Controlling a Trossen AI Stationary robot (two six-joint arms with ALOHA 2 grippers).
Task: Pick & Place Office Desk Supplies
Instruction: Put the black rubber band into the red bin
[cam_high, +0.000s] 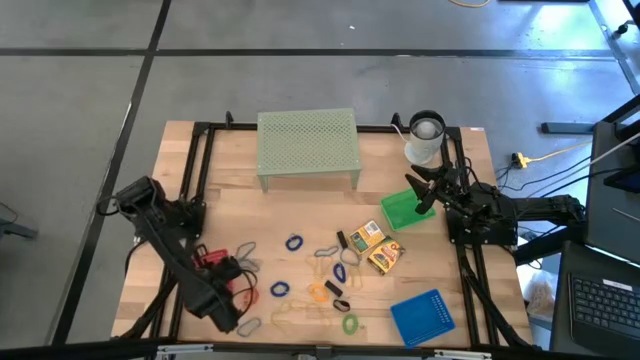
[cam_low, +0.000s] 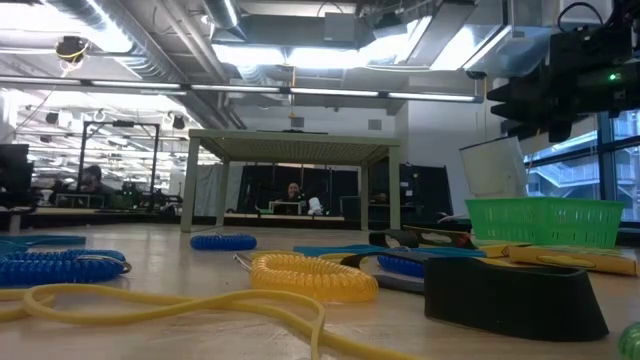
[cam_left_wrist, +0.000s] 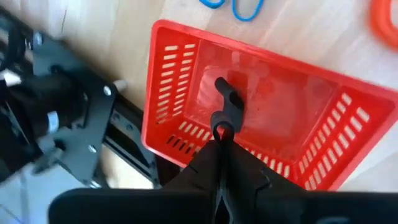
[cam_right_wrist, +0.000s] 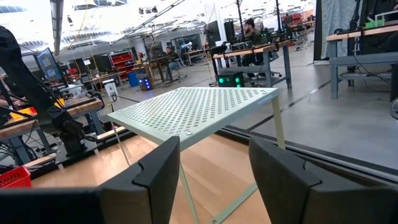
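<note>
1. Office desk supplies mostly unsorted, loose in the middle of the surface (cam_high: 230, 200): blue rings (cam_high: 293, 242), an orange ring (cam_high: 318, 292), a green ring (cam_high: 350, 323), two yellow boxes (cam_high: 368, 238) lying side by side, and small black clips (cam_high: 334, 290) among them.
2. One black clip (cam_left_wrist: 227, 106) already lifted, hanging just above the floor of the red tray (cam_left_wrist: 155, 93); not yet dropped.
3. Red tray otherwise bare as far as the left wrist view shows. Nothing seen in the green tray (cam_high: 397, 212) or the blue tray (cam_high: 422, 317). By that reckoning, barely begun: first placement in hand, nearly everything left.
4. Left gripper (cam_left_wrist: 222, 134) clenched tight on the black clip, fingers pressed together, poised over the red tray at the near left of the surface.
5. Right gripper (cam_right_wrist: 214, 155) released, fingers about half open, grasping nothing; raised above the green tray at the right edge, facing the pale green mesh riser (cam_right_wrist: 199, 109).
</note>
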